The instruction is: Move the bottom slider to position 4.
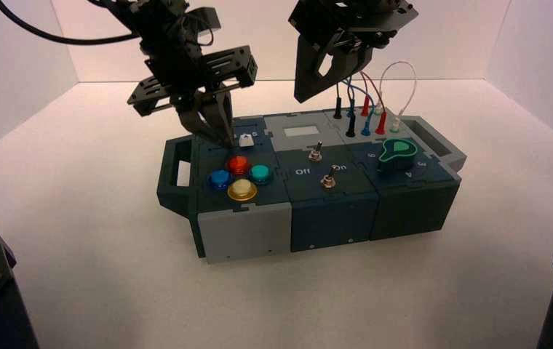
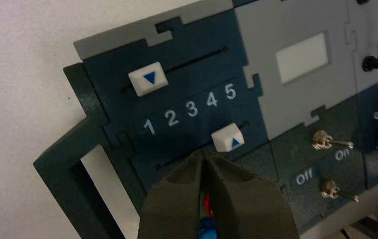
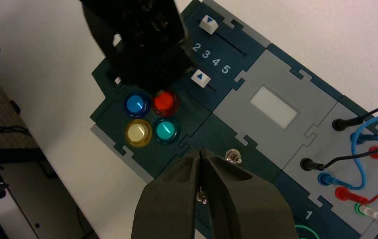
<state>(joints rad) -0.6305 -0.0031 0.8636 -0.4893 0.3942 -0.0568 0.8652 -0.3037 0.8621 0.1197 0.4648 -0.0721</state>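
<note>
While R gripper hovers over box, fingers together, L gripper, fingers also together, is at bottom slider, btwn numerals & btns; slider at 4.

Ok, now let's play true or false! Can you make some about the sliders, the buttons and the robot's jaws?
1. The bottom slider lines up with the 4. True.
2. The other slider is at the 5 end. False: the top slider is near the 1 end.
3. The left gripper's jaws are wide open. False: they are shut, near the bottom slider.
4. The box has a yellow button. True.
5. The right gripper's jaws are holding a wire. False: the right gripper is above the box, its jaws shut on nothing.
</note>
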